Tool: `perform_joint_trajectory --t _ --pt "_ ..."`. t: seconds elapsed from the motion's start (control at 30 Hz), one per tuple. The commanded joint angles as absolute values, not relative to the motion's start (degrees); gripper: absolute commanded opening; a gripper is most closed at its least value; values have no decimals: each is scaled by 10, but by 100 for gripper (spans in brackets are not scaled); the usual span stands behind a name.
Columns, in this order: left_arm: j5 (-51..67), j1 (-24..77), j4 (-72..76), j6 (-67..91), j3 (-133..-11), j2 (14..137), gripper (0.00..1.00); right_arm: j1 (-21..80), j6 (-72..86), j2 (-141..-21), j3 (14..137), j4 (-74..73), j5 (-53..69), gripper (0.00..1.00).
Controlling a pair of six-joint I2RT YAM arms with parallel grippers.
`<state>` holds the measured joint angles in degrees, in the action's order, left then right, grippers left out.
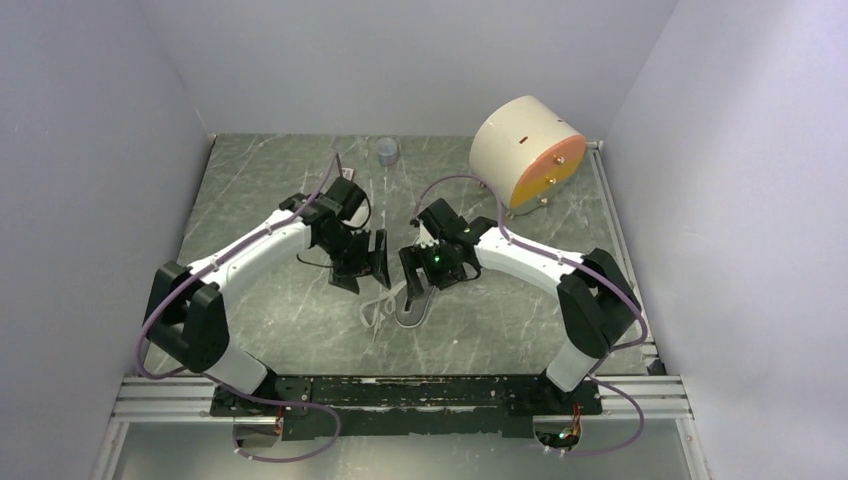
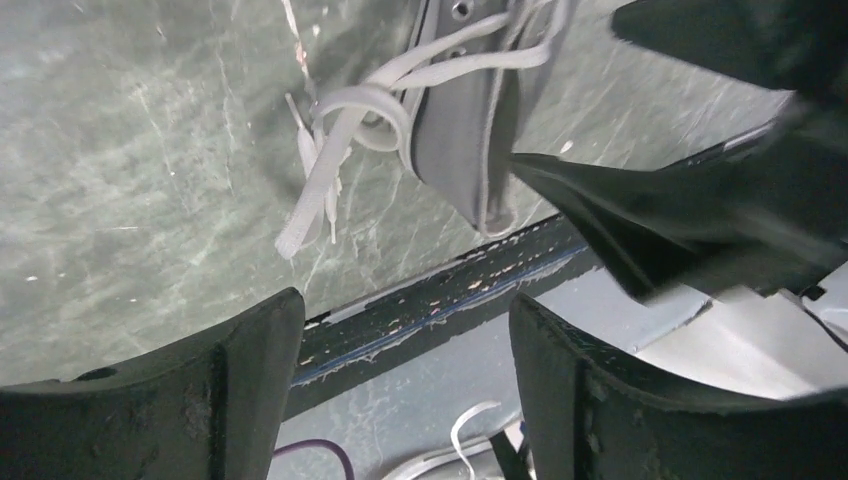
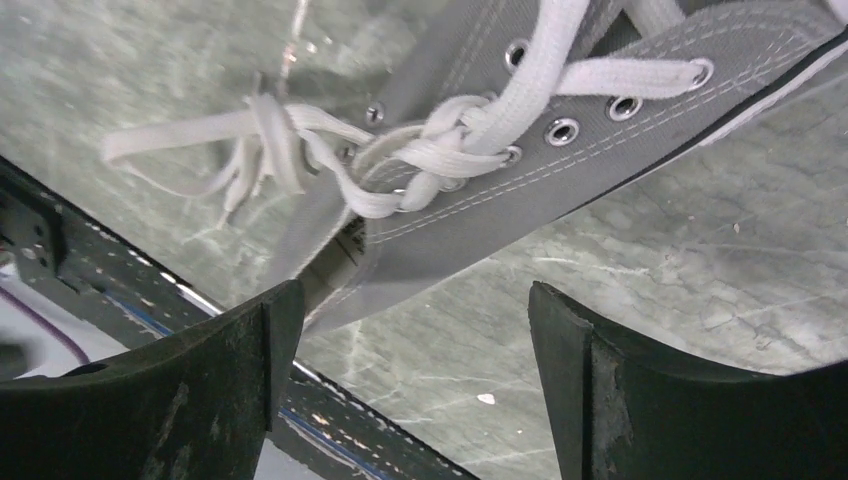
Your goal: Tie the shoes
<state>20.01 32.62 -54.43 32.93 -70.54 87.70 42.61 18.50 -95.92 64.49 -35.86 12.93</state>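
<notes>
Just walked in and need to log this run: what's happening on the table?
The left gripper and right gripper both hover open near a grey sneaker, holding nothing. Its white laces are loosely knotted near the top eyelets, with the ends trailing on the table. No finished bow shows, so the tying looks incomplete.

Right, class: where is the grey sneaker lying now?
In the top view the grey sneaker lies near the middle of the table, close by the right gripper, its white laces trailing toward the left gripper.
</notes>
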Motion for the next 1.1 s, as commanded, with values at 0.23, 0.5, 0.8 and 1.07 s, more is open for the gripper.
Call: perform_joint_trajectory --t 0.23,0.5,0.8,1.07 --pt "318 292 -401 370 -592 897 79 442 227 -942 596 -313 101 81" --pt "319 327 -388 354 -576 939 68 432 243 -940 563 -308 2 48" --pt "227 354 -451 347 -601 891 47 405 243 -895 519 -240 95 20" --pt "311 353 -331 289 -650 903 97 405 250 -883 499 -216 119 1"
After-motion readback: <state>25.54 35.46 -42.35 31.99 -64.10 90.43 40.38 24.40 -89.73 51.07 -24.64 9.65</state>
